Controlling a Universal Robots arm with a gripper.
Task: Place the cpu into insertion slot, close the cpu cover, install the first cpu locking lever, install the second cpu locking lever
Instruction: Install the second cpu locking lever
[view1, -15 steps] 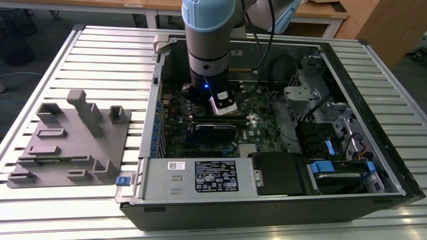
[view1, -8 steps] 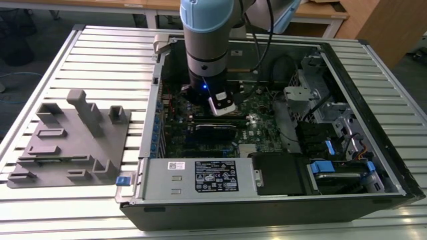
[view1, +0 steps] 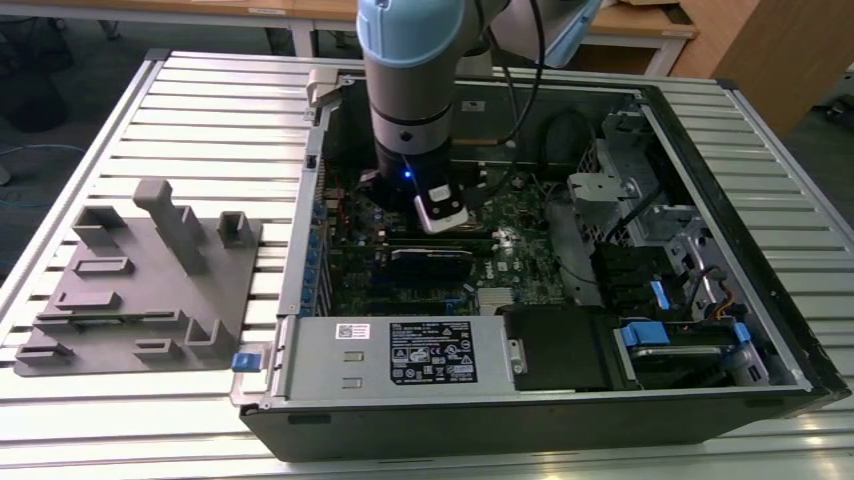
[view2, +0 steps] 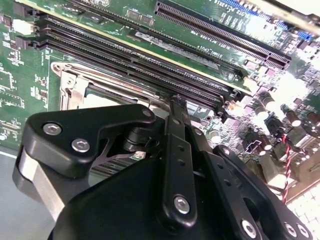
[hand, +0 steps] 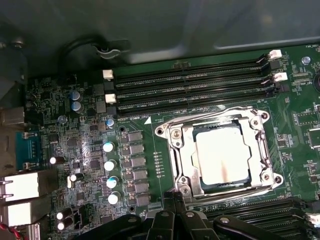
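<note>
I work over a worktop (view1: 200, 110) of ribbed, pale metal slats, with wooden desks beyond its far edge and a dark floor around it. Most of the worktop carries an open black computer case (view1: 747, 330), boxy, sheet-metal, lying on its side. Near the exterior view's left edge of the worktop lies a flat grey plastic fixture (view1: 134, 290) with upright blocks and shallow pockets, matte and smooth.

Inside the case the green motherboard (hand: 295, 135) is densely studded with small silver-topped capacitors and long black memory slots (hand: 190, 85) with white latches. My arm (view1: 414, 70), a smooth grey-and-blue cylinder, reaches down into the case's middle.

The insertion slot (hand: 175, 165) is a square socket with a bright metal rim and screws at its corners, set beside the memory slots. The cpu cover (hand: 186, 160), a thin shiny frame, lies closed down over it, and the cpu (hand: 222, 155), a dull silvery-tan square plate, sits flat in the opening.

My pincer (view2: 176, 102), black matte linkages with silver screws, has its slim tips drawn together on nothing, poised at the socket's edge.
</note>
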